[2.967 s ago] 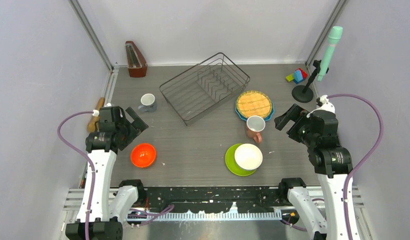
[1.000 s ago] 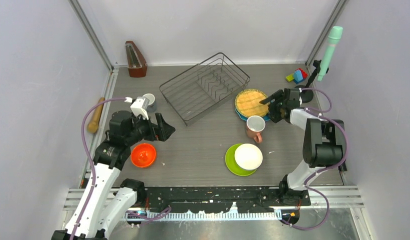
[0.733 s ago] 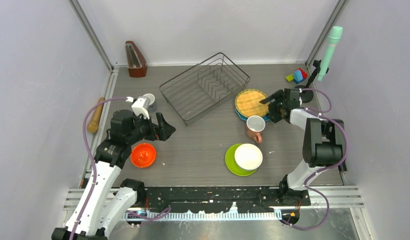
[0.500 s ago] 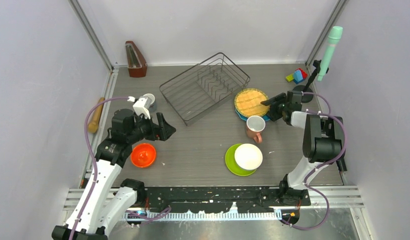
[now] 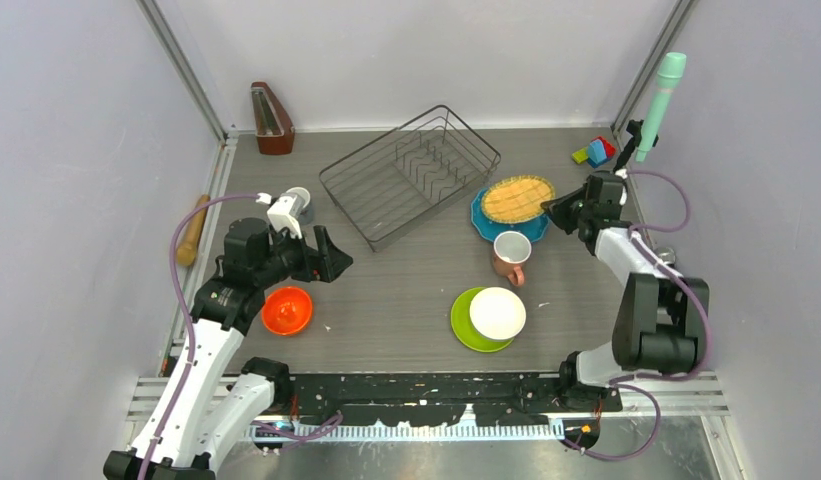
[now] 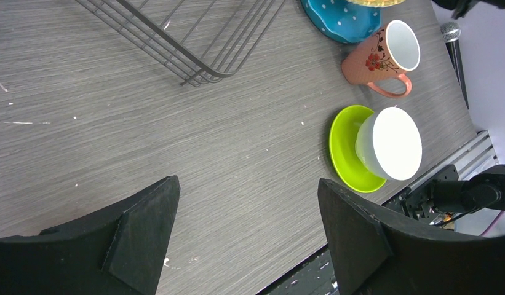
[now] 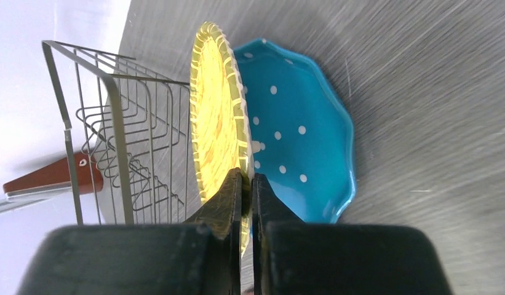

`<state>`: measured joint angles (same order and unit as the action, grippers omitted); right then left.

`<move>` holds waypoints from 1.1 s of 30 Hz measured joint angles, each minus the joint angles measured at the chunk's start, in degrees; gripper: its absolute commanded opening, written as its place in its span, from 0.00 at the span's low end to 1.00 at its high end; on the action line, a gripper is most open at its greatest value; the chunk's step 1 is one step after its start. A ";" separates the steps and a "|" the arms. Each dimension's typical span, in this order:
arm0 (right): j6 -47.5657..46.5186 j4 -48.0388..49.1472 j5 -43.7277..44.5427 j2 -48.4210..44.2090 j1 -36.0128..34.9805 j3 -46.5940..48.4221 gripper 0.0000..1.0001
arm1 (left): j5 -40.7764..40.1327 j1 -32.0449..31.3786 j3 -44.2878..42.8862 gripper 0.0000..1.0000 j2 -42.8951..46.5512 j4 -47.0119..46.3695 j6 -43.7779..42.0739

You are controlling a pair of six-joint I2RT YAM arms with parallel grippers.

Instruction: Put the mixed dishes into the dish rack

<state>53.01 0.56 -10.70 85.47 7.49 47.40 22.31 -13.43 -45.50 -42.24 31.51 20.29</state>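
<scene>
My right gripper (image 5: 559, 209) (image 7: 246, 179) is shut on the rim of the round yellow woven plate (image 5: 517, 198) (image 7: 216, 110). It holds the plate tilted up on edge above the teal-blue plate (image 5: 496, 226) (image 7: 299, 153), beside the wire dish rack (image 5: 411, 172) (image 7: 114, 135). The salmon-pink mug (image 5: 510, 255) (image 6: 376, 58) stands just in front. A white bowl (image 5: 497, 313) (image 6: 391, 142) sits on the lime green plate (image 5: 462, 325) (image 6: 343, 147). My left gripper (image 5: 331, 260) (image 6: 248, 183) hangs open over bare table, right of the orange bowl (image 5: 287, 310). My left wrist half hides the grey-blue mug (image 5: 300, 200).
A wooden metronome (image 5: 271, 118) stands at the back left. Toy blocks (image 5: 594, 152) and a microphone stand (image 5: 608, 186) occupy the back right corner. A wooden rolling pin (image 5: 193, 230) lies along the left wall.
My right gripper closed on the yellow woven plate's rim, lifted it off the teal-blue plate and drew it right. The left arm moved right.
</scene>
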 measured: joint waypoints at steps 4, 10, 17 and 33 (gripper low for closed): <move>-3.80 -6.32 4.00 -6.32 0.09 1.79 0.00 | 0.26 0.00 0.11 0.85 -0.02 -0.07 0.02; -9.29 -16.17 6.82 -11.19 0.13 8.76 0.00 | 0.83 -0.13 0.48 0.82 -0.02 -0.83 0.24; -12.72 -24.37 6.93 -15.65 -0.26 16.92 0.00 | 0.85 -0.81 1.14 0.83 -0.02 -1.95 0.28; -18.01 -21.16 -16.87 -19.56 -9.51 19.74 0.00 | 6.19 -1.25 -6.29 0.97 -10.80 -11.41 14.75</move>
<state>35.00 -20.60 -27.57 65.91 -2.02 67.13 28.49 -14.68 -51.79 -53.04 20.10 35.05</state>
